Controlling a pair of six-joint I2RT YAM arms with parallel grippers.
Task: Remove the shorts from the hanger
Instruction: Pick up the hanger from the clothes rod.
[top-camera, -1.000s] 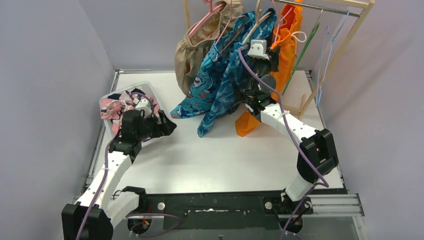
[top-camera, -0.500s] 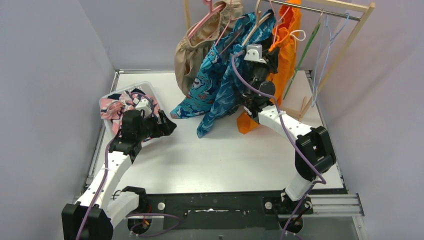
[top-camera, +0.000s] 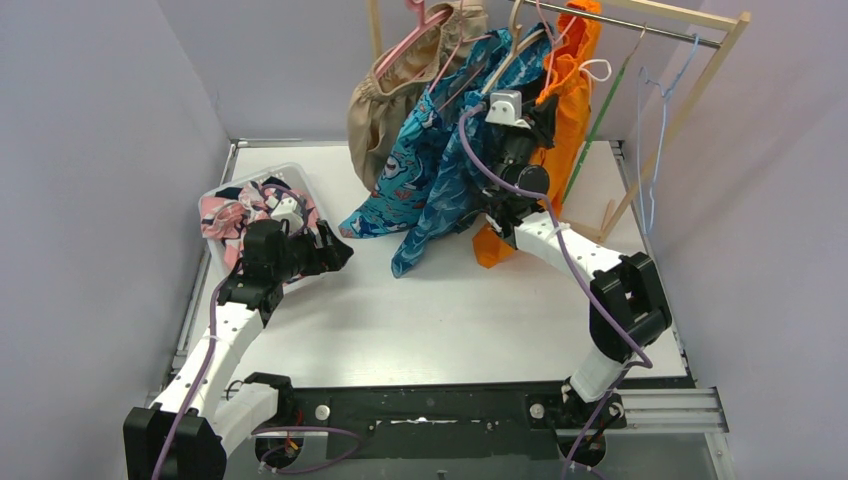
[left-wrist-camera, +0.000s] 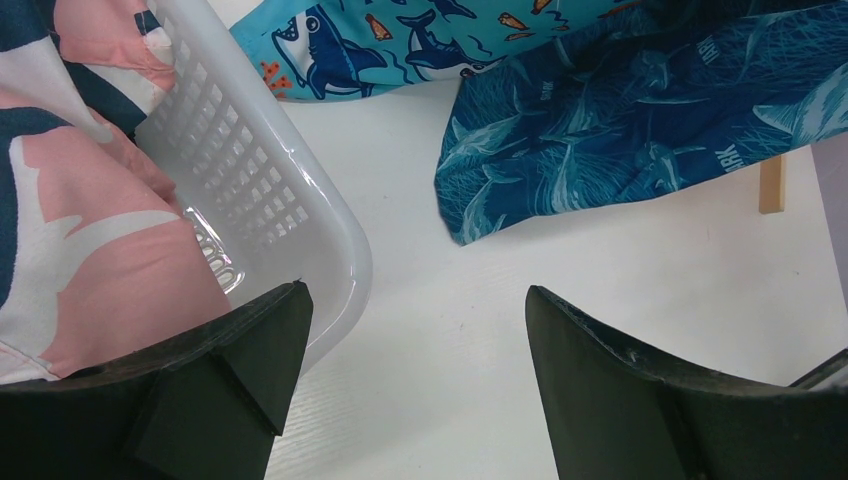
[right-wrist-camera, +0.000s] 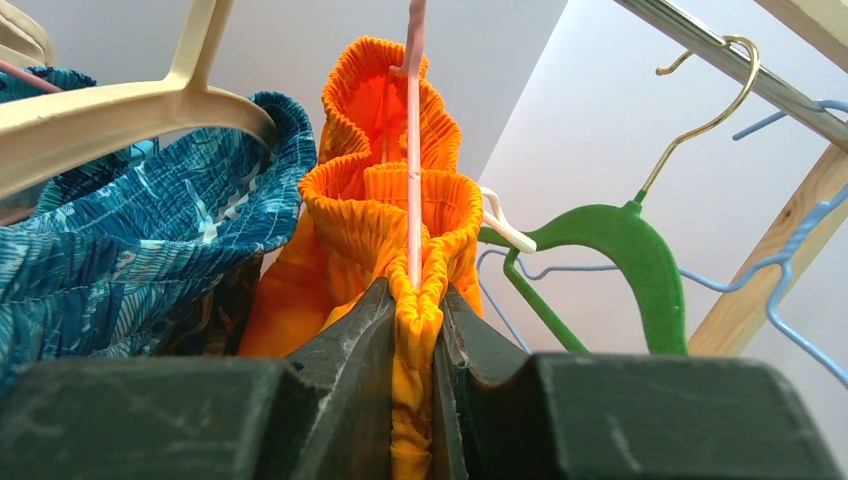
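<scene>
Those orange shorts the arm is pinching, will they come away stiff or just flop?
Probably floppy: the orange shorts bunch in folds where the jaws pinch them. Likely light, hanging off a thin pink hanger. The gathered waistband might snag it.

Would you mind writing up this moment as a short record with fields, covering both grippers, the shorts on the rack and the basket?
right gripper: shut on the waistband of the orange shorts, beside their pink hanger
left gripper: open, holding nothing, over the table next to the white basket
in basket: pink, navy and white shorts
on rack: tan shorts, turquoise shark-print shorts, dark blue print shorts, orange shorts
bare hangers: green hanger, among others
</scene>
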